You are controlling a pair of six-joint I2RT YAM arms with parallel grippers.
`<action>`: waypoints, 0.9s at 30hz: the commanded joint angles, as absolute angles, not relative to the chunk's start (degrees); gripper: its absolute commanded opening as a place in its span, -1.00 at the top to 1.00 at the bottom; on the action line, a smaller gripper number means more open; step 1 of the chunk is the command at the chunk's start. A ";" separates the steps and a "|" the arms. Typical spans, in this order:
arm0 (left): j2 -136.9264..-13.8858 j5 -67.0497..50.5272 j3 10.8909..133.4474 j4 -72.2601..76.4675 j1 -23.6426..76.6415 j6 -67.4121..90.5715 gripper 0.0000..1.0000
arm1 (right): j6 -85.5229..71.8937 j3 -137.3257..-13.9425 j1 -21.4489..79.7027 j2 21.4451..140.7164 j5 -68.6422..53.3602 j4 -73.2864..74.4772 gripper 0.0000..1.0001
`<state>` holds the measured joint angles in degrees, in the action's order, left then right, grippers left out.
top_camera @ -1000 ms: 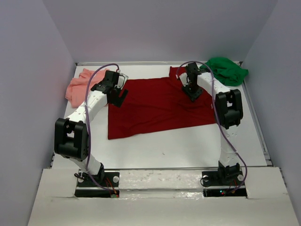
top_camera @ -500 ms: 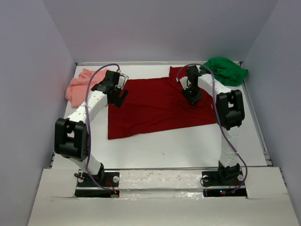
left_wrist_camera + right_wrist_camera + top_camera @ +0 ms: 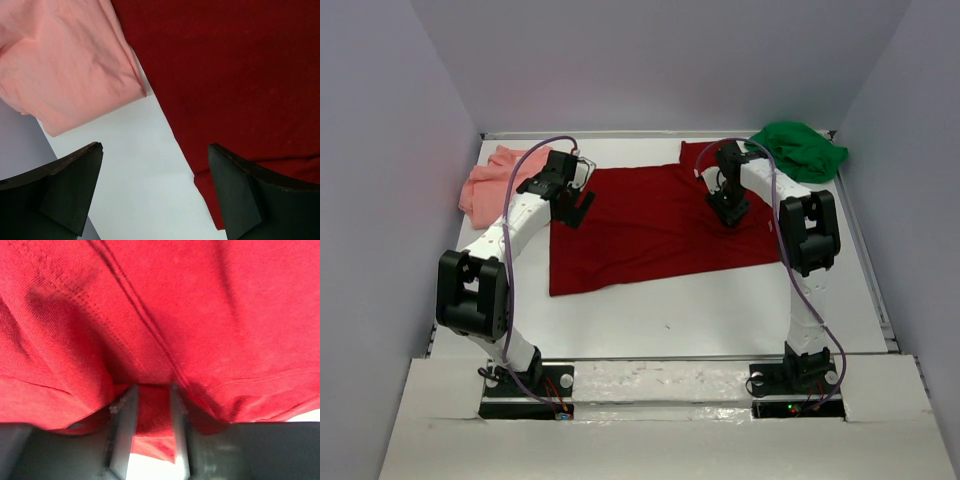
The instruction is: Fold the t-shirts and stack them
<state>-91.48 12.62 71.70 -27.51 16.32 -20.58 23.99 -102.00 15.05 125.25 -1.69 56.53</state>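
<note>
The dark red t-shirt point(image 3: 650, 225) lies spread out flat across the middle of the table point(image 3: 720, 310), closer to the far edge than the near one. Its near hem runs at a slant, so its left corner comes nearer the near edge than its right corner does. The salmon pink t-shirt point(image 3: 485, 185) sits crumpled in the far left corner, just beside the red one's left edge; the left wrist view shows a narrow wedge of bare white table between the two. The green t-shirt point(image 3: 800, 150) is bunched up in the far right corner, close to the red shirt's far right part, though whether they touch cannot be told.

The left gripper point(image 3: 572, 203) hangs above the red shirt's left edge. Its fingers point(image 3: 70, 185) are spread wide with nothing between them, one over bare table and the other over red cloth.

The right gripper point(image 3: 728, 208) is down on the far right part of the red shirt. In its wrist view the fingers point(image 3: 122, 425) are drawn close together with the red cloth between them but not yet pinched, and a stitched seam runs across the fabric just beyond the fingers
</note>
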 commanded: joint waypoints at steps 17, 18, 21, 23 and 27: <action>-92.11 13.71 73.74 -28.39 16.88 -21.36 -0.98 | 23.82 -101.51 14.94 120.77 -3.07 57.66 1.00; -92.11 13.80 73.83 -28.48 16.96 -21.36 -0.98 | 23.99 -102.04 14.94 120.59 -3.77 57.92 1.00; -92.28 13.89 73.83 -28.48 17.14 -21.36 -0.98 | 24.69 -103.70 15.46 119.80 -6.14 58.27 1.00; -92.29 13.97 73.83 -28.56 17.14 -21.27 -0.98 | 24.79 -104.41 15.99 119.62 -5.98 58.45 1.00; -92.20 14.15 73.83 -28.65 17.23 -21.36 -0.98 | 25.31 -105.64 16.61 119.79 -5.45 58.45 1.00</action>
<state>-92.20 13.17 71.72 -27.70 16.93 -20.58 24.32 -102.67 15.49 123.31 -4.47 57.84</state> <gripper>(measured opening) 0.989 0.010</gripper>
